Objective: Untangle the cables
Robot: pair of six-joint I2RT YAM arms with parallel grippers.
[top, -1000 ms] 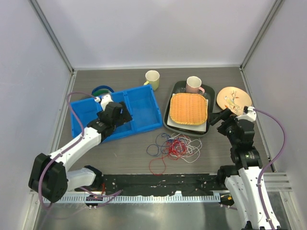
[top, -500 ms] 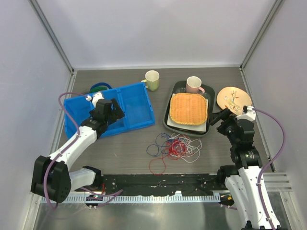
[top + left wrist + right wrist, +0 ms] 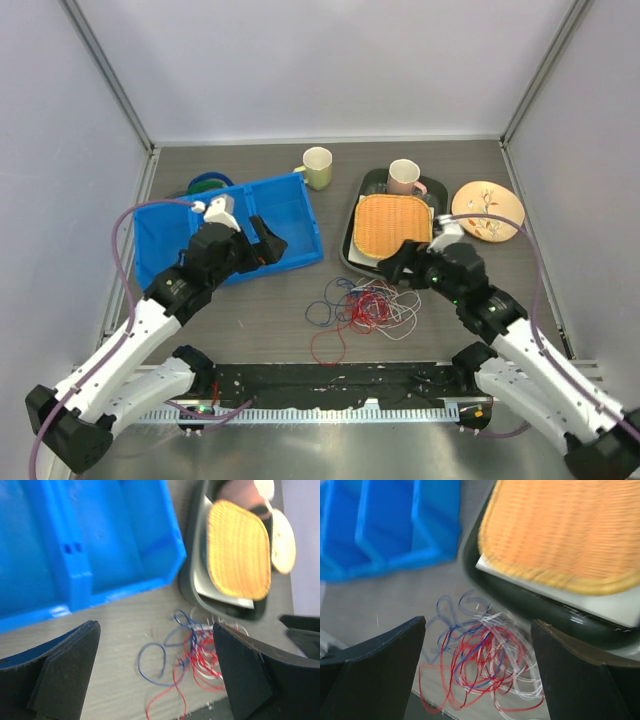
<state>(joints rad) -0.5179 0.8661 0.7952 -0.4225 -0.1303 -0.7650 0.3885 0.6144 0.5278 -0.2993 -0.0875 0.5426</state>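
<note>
Two grippers gape empty. The cables (image 3: 365, 305) lie tangled just beneath your right gripper (image 3: 397, 266), untouched, and ahead of your left gripper (image 3: 264, 244), which is farther off.

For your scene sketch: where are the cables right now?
In the top view the cables lie at centre, just below the gap between the bin and the tray.

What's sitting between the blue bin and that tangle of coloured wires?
Nothing, just bare table between the blue bin and the cables, clearest in the top view.
</note>
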